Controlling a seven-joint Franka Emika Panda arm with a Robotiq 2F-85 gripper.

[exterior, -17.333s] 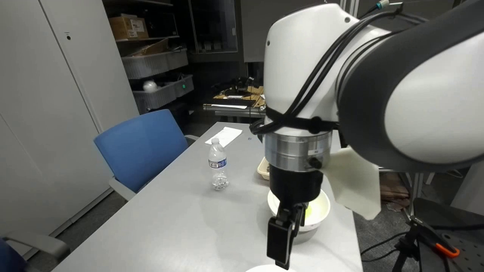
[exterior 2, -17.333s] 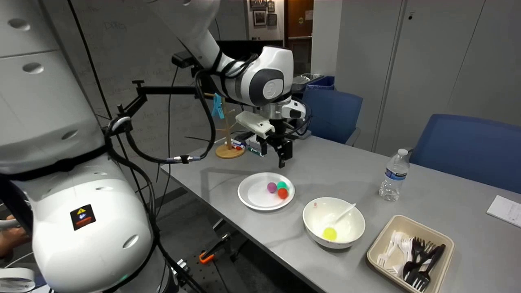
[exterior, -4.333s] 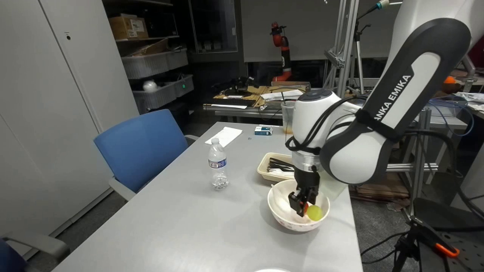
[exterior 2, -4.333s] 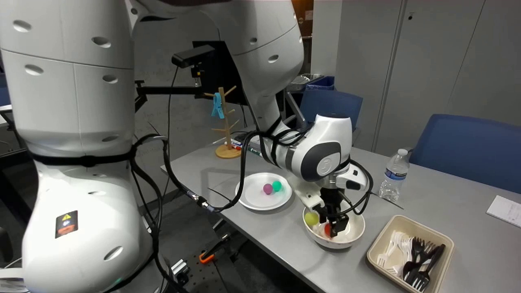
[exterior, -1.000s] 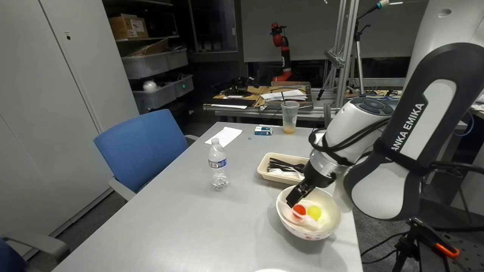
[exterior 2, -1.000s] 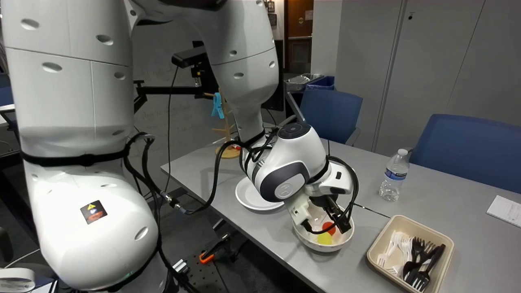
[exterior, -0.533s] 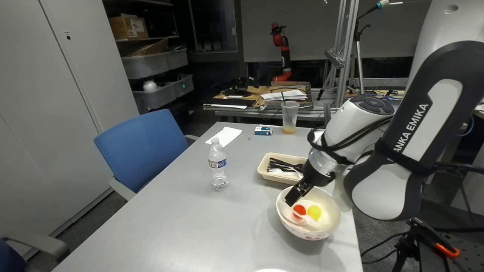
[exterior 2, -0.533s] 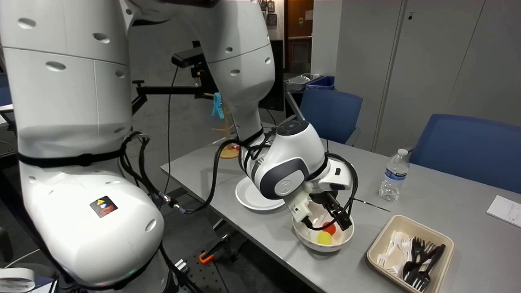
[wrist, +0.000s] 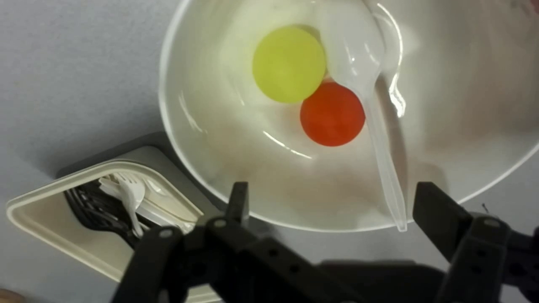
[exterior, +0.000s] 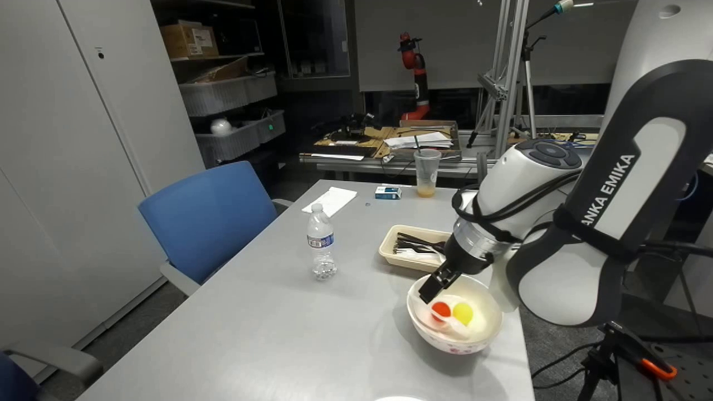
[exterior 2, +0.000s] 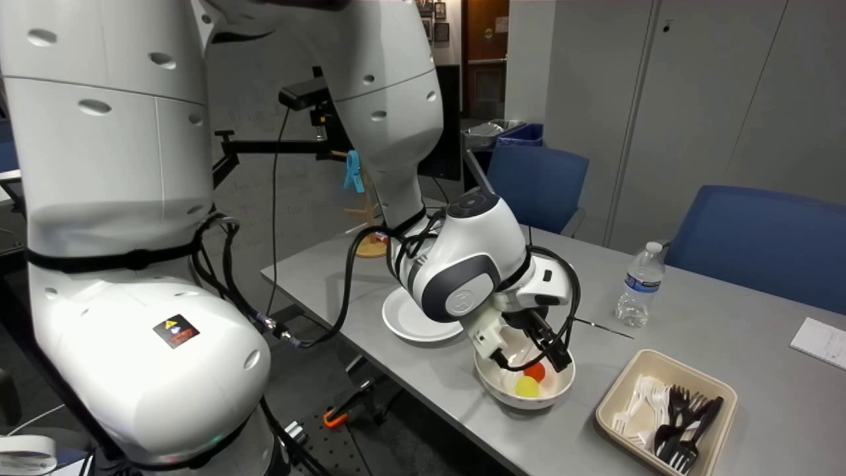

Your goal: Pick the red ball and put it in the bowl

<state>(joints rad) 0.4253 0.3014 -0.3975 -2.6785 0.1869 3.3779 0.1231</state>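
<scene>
The red ball lies in the bowl in both exterior views (exterior: pixel 440 311) (exterior 2: pixel 535 373) and in the wrist view (wrist: pixel 332 114), touching a yellow-green ball (wrist: pixel 289 64) and a white plastic spoon (wrist: pixel 385 155). The white bowl (exterior: pixel 457 348) stands on the table; it also shows in an exterior view (exterior 2: pixel 519 399) and the wrist view (wrist: pixel 269 185). My gripper (wrist: pixel 332 193) is open, with nothing between its fingers. It hangs tilted over the bowl's rim, apart from the red ball, in both exterior views (exterior: pixel 431 292) (exterior 2: pixel 560 360).
A beige tray of cutlery (exterior: pixel 390 259) stands close beside the bowl. A water bottle (exterior: pixel 321 245) stands upright farther off. A white plate (exterior 2: pixel 413 324) is partly hidden behind the arm. A plastic cup (exterior: pixel 426 172) stands at the table's far end.
The red ball was on the plate, then at my fingers inside the bowl. It now lies free in the bowl, which has shifted slightly. In the last second the gripper has held practically still.
</scene>
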